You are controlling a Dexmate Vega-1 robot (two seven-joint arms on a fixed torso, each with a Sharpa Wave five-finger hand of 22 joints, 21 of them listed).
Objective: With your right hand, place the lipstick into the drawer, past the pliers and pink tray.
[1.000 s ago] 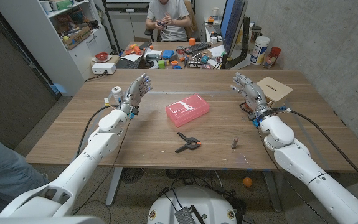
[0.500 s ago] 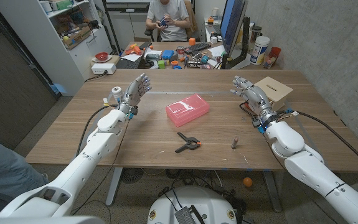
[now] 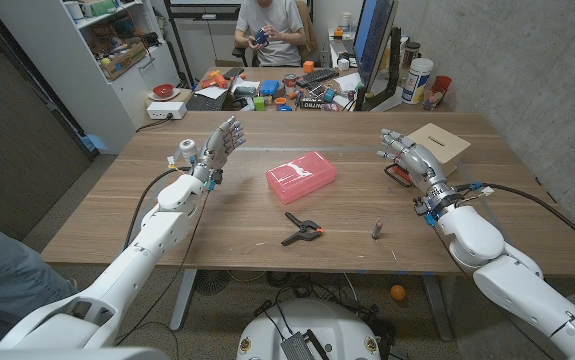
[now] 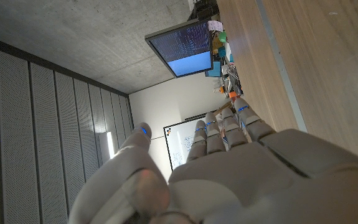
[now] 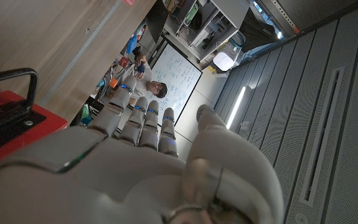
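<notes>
Right hand (image 3: 414, 160) raised above tabletop (image 3: 117, 210), fingers spread, holding nothing. Lipstick (image 3: 376, 230) stands on tabletop near its wrist side, apart from it. Pliers (image 3: 302, 229) and pink tray (image 3: 300, 177) further inward. Left hand (image 3: 219, 147) raised, fingers apart, empty.

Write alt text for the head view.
Two robot hands, left hand and right hand, held open above a wooden table. Between them lie a pink tray, black pliers and, nearer the right hand, a small lipstick.
</notes>
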